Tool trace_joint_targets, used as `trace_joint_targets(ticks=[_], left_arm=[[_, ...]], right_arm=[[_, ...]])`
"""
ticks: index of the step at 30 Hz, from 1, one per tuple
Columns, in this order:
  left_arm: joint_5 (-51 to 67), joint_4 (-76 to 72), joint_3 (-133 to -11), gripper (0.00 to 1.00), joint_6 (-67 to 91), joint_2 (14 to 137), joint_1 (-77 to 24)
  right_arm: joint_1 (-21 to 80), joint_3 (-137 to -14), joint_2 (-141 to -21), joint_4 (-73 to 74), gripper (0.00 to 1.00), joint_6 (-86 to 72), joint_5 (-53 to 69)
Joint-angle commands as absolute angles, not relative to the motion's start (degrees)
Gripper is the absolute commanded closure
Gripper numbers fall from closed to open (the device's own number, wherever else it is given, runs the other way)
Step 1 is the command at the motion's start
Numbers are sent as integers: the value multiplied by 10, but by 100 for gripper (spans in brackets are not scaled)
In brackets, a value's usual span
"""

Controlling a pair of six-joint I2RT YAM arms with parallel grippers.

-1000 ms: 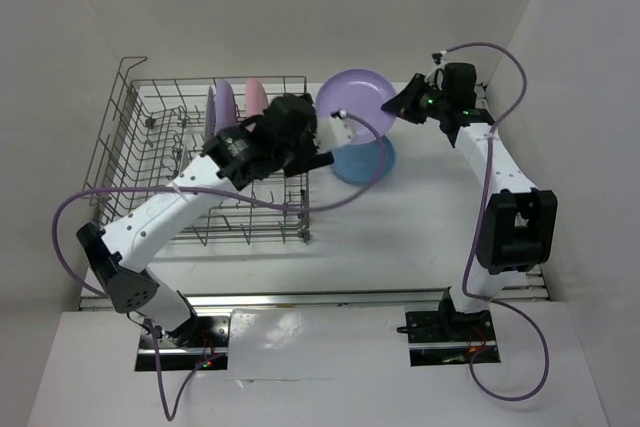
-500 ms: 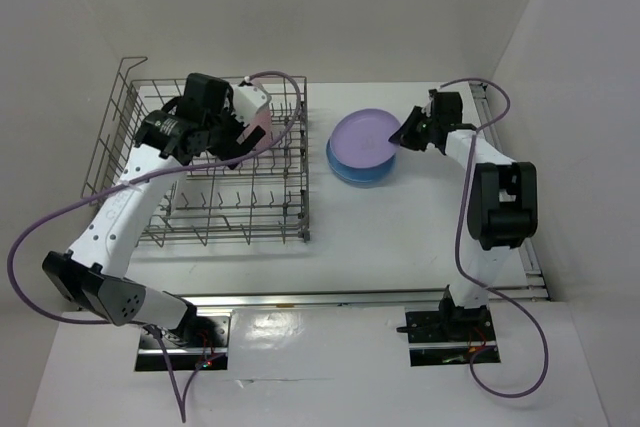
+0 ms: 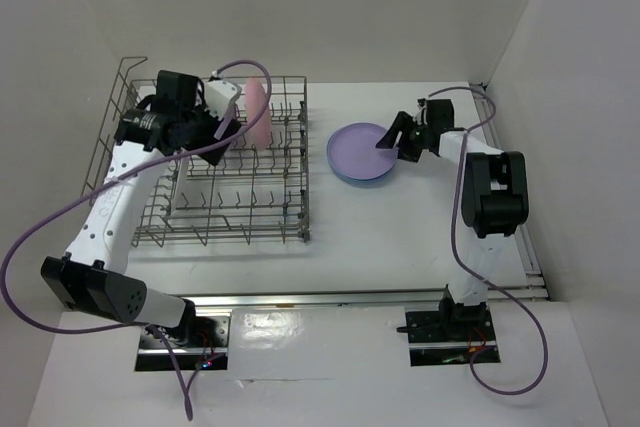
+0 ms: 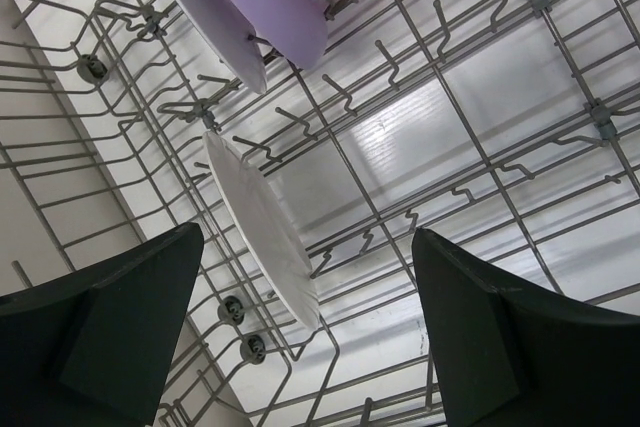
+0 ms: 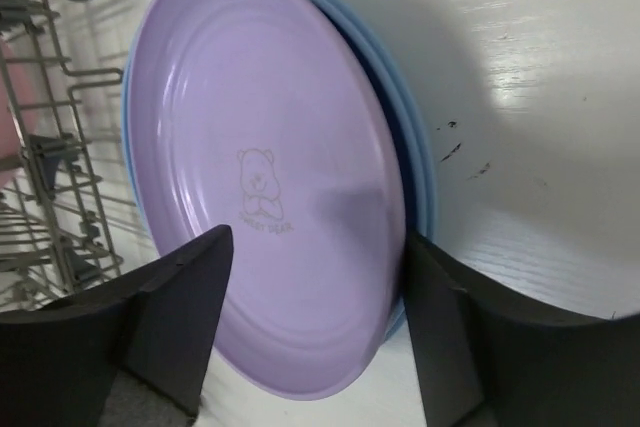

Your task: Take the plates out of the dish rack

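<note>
Unloading was part done: lavender plate (image 5: 265, 167) lay on blue plate (image 5: 418, 162) on the table (image 3: 420, 227), right claw (image 5: 317, 247) apart by it. In dish rack (image 3: 130, 152): white plate (image 4: 265, 237), pink plate (image 3: 256, 112) & purple plates (image 4: 262, 2). Left claw (image 4: 308, 237) wide apart above white plate.

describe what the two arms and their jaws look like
The left arm and right arm match: white tubular links joined by chunky black joints, with black wrist units. A thin purple cable loops loosely along each arm. The jaws are broad, matte dark-grey wedges with flat faces and no visible markings.
</note>
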State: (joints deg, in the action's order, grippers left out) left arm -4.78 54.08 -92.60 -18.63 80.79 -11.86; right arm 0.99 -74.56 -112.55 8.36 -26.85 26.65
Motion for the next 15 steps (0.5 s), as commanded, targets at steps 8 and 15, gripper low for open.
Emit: trace_joint_targets(ticks=[8,15], left_arm=[[-35,548,-970,0,-176,822,-84],[-86,564,-964,0,-151,853,-61]], right_arm=[[48,-867,-1081,321,18,-165,38],[85,-878,-1052,352,19,-132,-95]])
